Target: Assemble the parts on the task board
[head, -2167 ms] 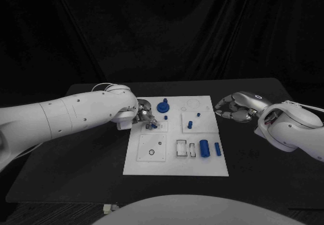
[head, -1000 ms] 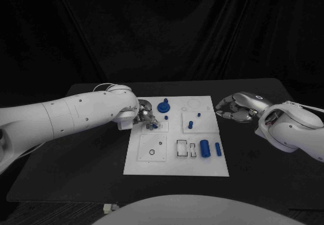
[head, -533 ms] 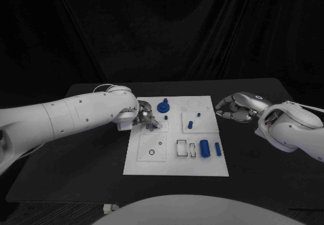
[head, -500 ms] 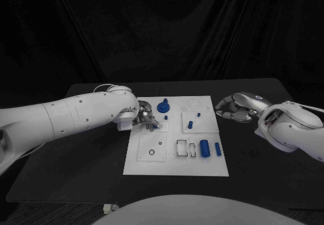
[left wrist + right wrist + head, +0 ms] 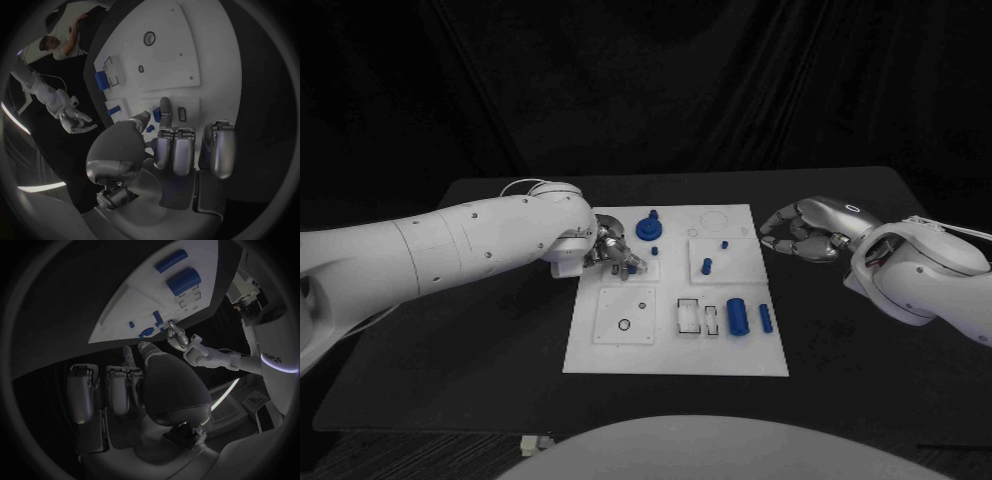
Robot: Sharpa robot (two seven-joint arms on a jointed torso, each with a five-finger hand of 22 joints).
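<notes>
The white task board [image 5: 668,350] lies mid-table. My left hand [image 5: 607,251] hovers over its left edge and pinches a small blue part [image 5: 156,116] between thumb and a finger. My right hand [image 5: 798,232] hangs just off the board's right edge with its fingers curled in; nothing shows between its thumb and a finger. On the board stand a blue round part [image 5: 648,228], a small peg [image 5: 653,251] and another peg [image 5: 707,266]. Two blue cylinders [image 5: 736,318] [image 5: 764,318] lie near the front right.
A rectangular slot frame [image 5: 689,316] and a small ring hole [image 5: 625,325] sit in the board's front half. Bare black table [image 5: 473,350] surrounds the board, with its edges well away on the left and right.
</notes>
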